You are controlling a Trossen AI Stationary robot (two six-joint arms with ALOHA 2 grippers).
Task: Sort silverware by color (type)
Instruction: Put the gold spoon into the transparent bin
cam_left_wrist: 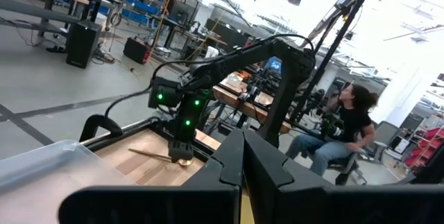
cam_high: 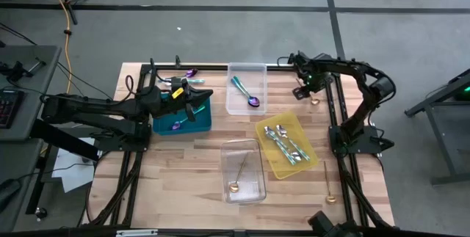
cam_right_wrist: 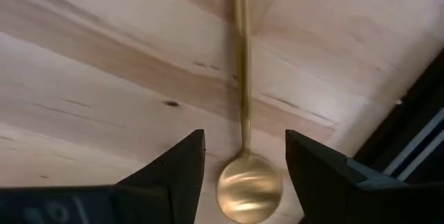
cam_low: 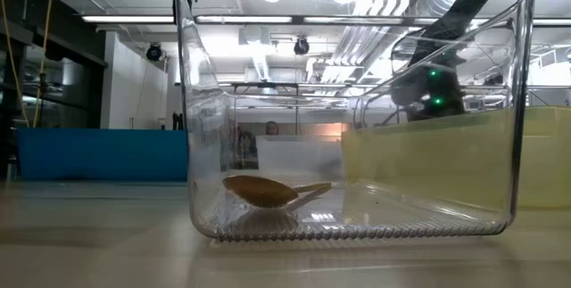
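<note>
My right gripper (cam_right_wrist: 244, 165) hangs half open, empty, astride the gold spoon (cam_right_wrist: 243, 113) — bowl between fingers, handle running toward twelve o'clock.

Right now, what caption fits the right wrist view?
Right gripper, jaws open, straddles a gold spoon on the wooden table.

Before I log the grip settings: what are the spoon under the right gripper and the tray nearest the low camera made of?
Gold spoon: apparently polished metal, its bowl showing bright reflections. Clear tray: likely rigid transparent plastic, see-through with glossy walls.
</note>
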